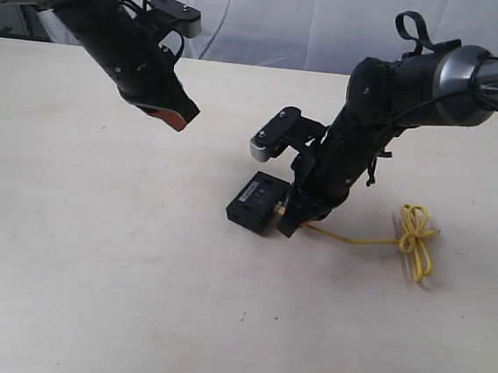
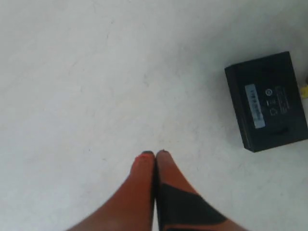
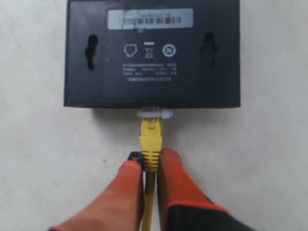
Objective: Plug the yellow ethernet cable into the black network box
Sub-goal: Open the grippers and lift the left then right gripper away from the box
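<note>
Editor: Plug [image 3: 154, 114] is going in, or just touching?

Photographer: It is meeting one side of the black network box [image 3: 153, 53], apparently entering a port; fully seated, I cannot tell. The right gripper [image 3: 150, 161] is pinching the yellow ethernet cable [image 3: 150, 144] just behind that plug, probably to be steering it straight. The left gripper [image 2: 154, 154], jaws pressed together and empty, is hovering well apart over the table [image 1: 91, 268].
</note>
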Controlling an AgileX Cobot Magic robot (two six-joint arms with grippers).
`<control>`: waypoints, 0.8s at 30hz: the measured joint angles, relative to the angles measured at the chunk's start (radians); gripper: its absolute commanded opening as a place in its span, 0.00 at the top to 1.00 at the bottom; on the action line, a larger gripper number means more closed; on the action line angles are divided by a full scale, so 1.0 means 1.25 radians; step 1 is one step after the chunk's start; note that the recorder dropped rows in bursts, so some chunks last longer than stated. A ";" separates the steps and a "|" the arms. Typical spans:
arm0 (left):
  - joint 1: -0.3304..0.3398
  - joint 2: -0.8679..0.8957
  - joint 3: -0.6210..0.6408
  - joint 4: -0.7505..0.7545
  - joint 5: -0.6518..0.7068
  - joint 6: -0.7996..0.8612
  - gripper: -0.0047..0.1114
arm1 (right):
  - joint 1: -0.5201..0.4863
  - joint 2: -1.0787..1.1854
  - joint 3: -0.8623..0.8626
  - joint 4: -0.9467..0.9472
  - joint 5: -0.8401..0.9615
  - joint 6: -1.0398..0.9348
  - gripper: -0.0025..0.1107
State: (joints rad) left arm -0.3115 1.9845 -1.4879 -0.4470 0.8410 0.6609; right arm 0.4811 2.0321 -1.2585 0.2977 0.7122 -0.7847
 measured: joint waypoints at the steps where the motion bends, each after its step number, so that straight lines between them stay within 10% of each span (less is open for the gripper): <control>1: 0.000 -0.007 0.013 0.000 -0.002 0.000 0.96 | 0.000 0.002 0.000 0.000 -0.001 0.000 0.99; 8: 0.000 -0.069 0.085 -0.014 -0.034 -0.002 0.96 | 0.000 0.015 0.000 0.002 -0.001 -0.002 0.97; 17: 0.000 -0.142 0.139 -0.020 -0.041 -0.006 0.96 | 0.000 0.015 0.000 -0.004 -0.001 -0.002 0.41; 24: 0.000 -0.190 0.167 -0.019 -0.045 -0.006 0.96 | 0.000 -0.009 0.000 -0.046 0.029 -0.001 0.47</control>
State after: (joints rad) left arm -0.3115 1.7471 -1.2792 -0.4707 0.7845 0.6534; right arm 0.4811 2.0208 -1.2585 0.2406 0.7488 -0.7855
